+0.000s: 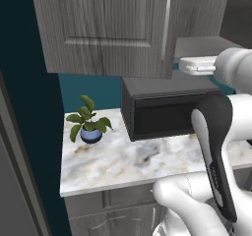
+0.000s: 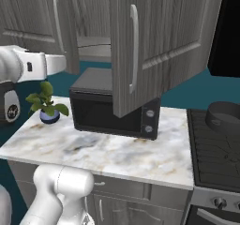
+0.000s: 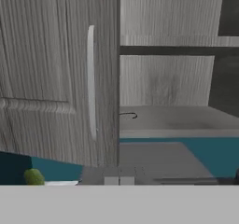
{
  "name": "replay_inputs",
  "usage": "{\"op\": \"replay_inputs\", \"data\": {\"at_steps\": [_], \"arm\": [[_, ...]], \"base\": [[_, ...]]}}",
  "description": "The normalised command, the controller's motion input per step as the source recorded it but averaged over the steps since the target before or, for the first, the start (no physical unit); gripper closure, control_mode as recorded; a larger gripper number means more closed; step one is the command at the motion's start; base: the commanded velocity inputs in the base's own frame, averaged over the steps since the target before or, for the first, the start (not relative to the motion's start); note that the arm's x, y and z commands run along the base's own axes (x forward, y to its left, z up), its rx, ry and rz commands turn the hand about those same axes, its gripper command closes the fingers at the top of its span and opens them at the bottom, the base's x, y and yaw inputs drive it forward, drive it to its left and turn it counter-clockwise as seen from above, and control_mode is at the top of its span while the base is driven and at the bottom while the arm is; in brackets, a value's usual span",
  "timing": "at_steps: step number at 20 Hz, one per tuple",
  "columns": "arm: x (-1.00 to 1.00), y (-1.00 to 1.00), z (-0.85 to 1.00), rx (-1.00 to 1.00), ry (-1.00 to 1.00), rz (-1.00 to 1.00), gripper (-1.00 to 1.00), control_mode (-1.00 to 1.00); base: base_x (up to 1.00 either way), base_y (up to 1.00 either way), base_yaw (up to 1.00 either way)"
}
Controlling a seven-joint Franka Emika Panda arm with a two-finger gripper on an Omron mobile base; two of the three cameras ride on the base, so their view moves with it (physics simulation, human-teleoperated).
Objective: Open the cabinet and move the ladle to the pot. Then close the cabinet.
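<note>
The cabinet (image 2: 187,27) is standing with its right door (image 2: 159,41) swung out over the microwave (image 2: 112,109), so the step in hand looks to be reaching in for the ladle. The hand (image 1: 183,66) is hanging in front of the cabinet, above the microwave and level with the cabinet's bottom edge. It is clenched and gripping nothing.

In the hand view, a thin dark curved thing is lying on the lower shelf (image 3: 177,118), just past the edge of the open left door (image 3: 46,78). It is probably the ladle (image 3: 128,116), though it is too small to be sure. It is sitting ahead of the hand and a little above it, well apart, near the left front of the open bay.

To do this well, the hand should be spreading its fingers before it enters, not once inside. It should be rising to shelf level and going straight in. It should be keeping off the left door's handle (image 3: 91,78) on one side and the open right door on the other. A ladle lying flat gives little to pinch, so coming down across the thin stem is likely the safer grip.

The pot (image 2: 224,116) is waiting on the stove (image 2: 211,158), to the right of the desk (image 2: 93,149), beyond the open right door. The carry will therefore be needing to pass out and around that door.
</note>
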Motion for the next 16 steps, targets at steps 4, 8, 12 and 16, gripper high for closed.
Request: {"op": "replay_inputs", "data": {"at_steps": [4, 8, 12, 16], "arm": [[0.3, -0.45, 0.0, 0.11, 0.08, 0.13, 1.0, -1.0], [0.28, -0.29, 0.0, 0.16, 0.01, 0.04, 1.0, -1.0], [0.52, -0.02, -0.01, 0.08, 0.0, 0.0, 1.0, -1.0], [0.54, 0.0, -0.13, 0.0, 0.0, 0.0, 1.0, -1.0]], "base": [[0.0, 0.0, 0.0], [0.0, 0.0, 0.0], [0.0, 0.0, 0.0], [0.0, 0.0, 0.0]]}}
